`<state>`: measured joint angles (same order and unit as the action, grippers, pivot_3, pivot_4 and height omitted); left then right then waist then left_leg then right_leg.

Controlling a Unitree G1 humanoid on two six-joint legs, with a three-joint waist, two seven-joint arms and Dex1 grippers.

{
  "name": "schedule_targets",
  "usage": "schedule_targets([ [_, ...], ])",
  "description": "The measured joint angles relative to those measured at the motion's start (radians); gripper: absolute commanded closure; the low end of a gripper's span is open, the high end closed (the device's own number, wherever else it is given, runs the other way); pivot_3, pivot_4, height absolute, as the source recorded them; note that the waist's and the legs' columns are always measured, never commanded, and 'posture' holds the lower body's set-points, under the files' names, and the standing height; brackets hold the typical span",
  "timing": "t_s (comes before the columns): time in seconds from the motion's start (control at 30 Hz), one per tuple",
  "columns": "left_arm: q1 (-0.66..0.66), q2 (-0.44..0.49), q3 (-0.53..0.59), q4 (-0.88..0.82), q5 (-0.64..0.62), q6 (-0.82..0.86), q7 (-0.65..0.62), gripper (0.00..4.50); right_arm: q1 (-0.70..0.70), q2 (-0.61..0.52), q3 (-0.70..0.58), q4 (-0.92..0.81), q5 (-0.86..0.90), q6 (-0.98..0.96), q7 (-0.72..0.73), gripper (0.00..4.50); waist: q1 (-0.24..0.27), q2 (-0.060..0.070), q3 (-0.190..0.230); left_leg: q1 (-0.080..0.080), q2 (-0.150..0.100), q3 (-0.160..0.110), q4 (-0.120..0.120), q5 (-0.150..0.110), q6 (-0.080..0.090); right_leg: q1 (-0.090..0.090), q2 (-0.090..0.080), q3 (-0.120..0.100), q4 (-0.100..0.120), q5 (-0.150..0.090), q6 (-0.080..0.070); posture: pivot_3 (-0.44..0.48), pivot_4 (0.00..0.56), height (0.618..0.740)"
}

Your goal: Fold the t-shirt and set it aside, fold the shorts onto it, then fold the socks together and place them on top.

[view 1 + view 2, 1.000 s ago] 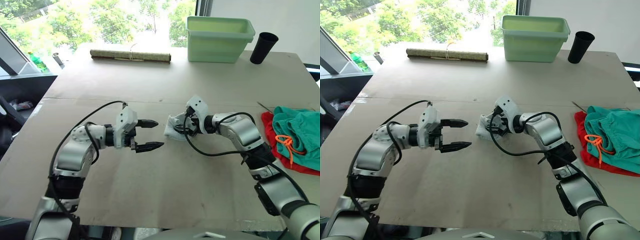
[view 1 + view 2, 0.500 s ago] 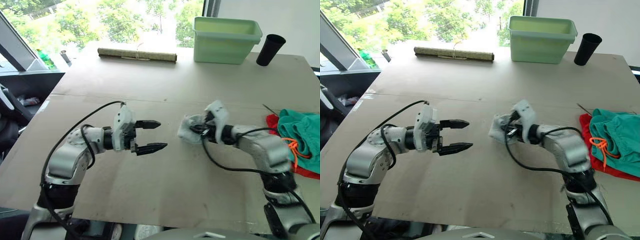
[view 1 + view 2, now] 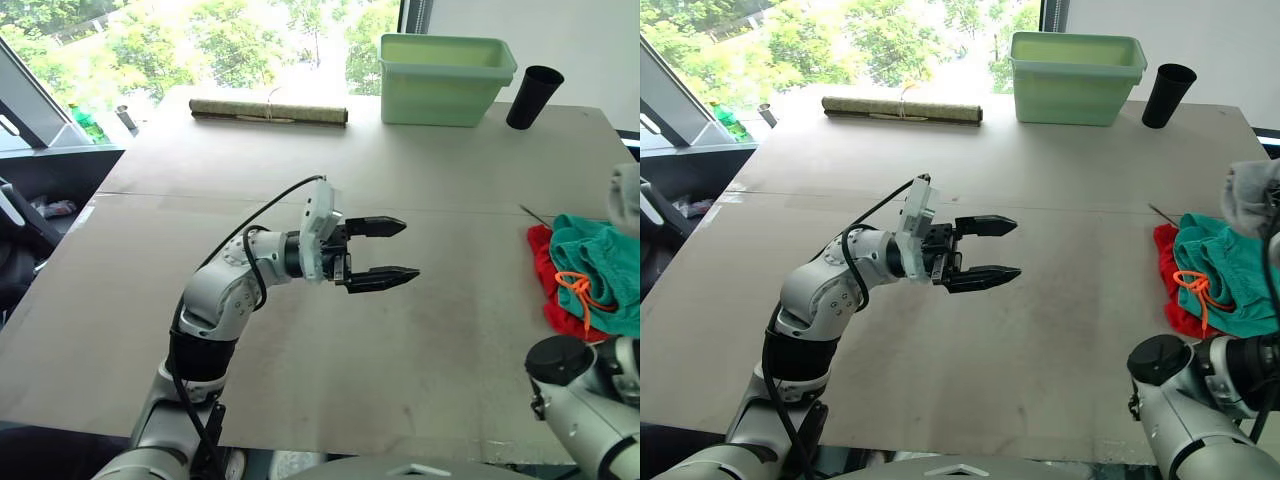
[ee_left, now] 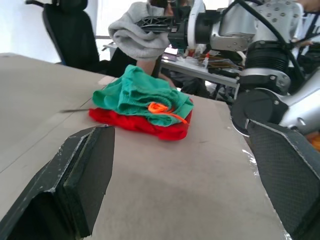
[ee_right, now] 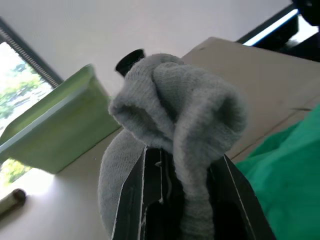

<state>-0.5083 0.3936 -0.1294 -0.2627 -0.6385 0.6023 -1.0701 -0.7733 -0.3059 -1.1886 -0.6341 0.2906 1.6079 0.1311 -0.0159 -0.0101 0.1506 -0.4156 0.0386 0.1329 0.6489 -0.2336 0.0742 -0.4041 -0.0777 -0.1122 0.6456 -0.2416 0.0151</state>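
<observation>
Grey socks (image 5: 175, 125), bundled, sit clamped in the right gripper (image 5: 182, 200), raised above the teal shorts (image 4: 142, 95) stacked on the red t-shirt (image 4: 145, 125). Left gripper (image 3: 392, 252) hovers, fingers apart, well left of the shorts.

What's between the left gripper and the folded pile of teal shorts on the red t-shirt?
Bare tabletop. In the left eye view nothing lies between the open left gripper and the teal fabric shorts on the red t-shirt.

Bright daylight from window (image 3: 200, 40), overexposed; soft shadows
</observation>
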Motion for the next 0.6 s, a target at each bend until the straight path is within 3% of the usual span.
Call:
schedule_targets([
  [0.27, -0.024, 0.007, 0.003, 0.001, -0.032, 0.002, -0.012, 0.0, 0.048, 0.014, -0.046, 0.172, -0.119, 0.0, -0.086, 4.47, 0.002, 0.001, 0.0, 0.0, 0.0, 0.001, 0.0, 0.0, 0.0, 0.0, 0.0, 0.002, 0.0, 0.0, 0.0, 0.0, 0.15, 0.74],
  [0.3, -0.026, 0.006, 0.002, 0.001, -0.033, 0.002, -0.012, 0.0, 0.05, 0.02, -0.046, 0.197, -0.13, 0.0, -0.095, 3.61, 0.002, 0.001, 0.0, 0.0, 0.0, 0.002, 0.0, 0.0, 0.0, 0.0, 0.0, 0.002, 0.0, 0.0, 0.0, 0.0, 0.15, 0.74],
  [0.33, -0.026, 0.006, 0.002, 0.001, -0.033, 0.002, -0.012, 0.0, 0.05, 0.02, -0.046, 0.222, -0.137, 0.0, -0.1, 3.41, 0.002, 0.001, -0.001, 0.0, 0.0, 0.002, 0.0, 0.0, 0.0, 0.0, 0.0, 0.003, 0.0, 0.0, 0.0, 0.0, 0.15, 0.74],
  [0.4, -0.026, 0.008, 0.002, 0.0, -0.033, 0.002, -0.006, 0.0, 0.05, 0.021, -0.047, 0.268, -0.163, -0.004, -0.119, 2.2, 0.002, 0.002, -0.001, 0.0, 0.0, 0.002, 0.0, 0.0, 0.0, 0.0, 0.001, 0.003, 0.0, 0.0, 0.0, 0.0, 0.15, 0.74],
  [0.47, -0.024, 0.012, 0.002, -0.001, -0.032, 0.002, -0.002, 0.0, 0.057, 0.021, -0.043, 0.276, -0.173, -0.005, -0.126, 1.56, 0.002, 0.002, -0.001, 0.0, 0.0, 0.002, 0.0, 0.0, 0.0, 0.0, 0.001, 0.003, 0.0, 0.0, 0.0, 0.0, 0.15, 0.74],
  [0.57, -0.007, 0.02, 0.002, -0.003, -0.032, 0.002, 0.006, 0.0, 0.165, 0.02, 0.025, 0.231, -0.17, -0.01, -0.106, 0.04, 0.004, 0.002, -0.001, 0.0, 0.0, 0.001, 0.0, 0.0, -0.001, 0.0, 0.001, 0.003, 0.0, 0.0, 0.0, 0.0, 0.15, 0.74],
  [0.6, -0.001, 0.021, 0.001, -0.003, -0.032, 0.003, 0.008, 0.0, 0.221, 0.008, 0.069, 0.201, -0.164, -0.031, -0.086, 0.04, 0.004, 0.003, -0.001, 0.0, 0.0, 0.001, 0.0, 0.0, -0.001, 0.0, 0.001, 0.003, 0.0, 0.0, 0.0, 0.0, 0.15, 0.74],
])
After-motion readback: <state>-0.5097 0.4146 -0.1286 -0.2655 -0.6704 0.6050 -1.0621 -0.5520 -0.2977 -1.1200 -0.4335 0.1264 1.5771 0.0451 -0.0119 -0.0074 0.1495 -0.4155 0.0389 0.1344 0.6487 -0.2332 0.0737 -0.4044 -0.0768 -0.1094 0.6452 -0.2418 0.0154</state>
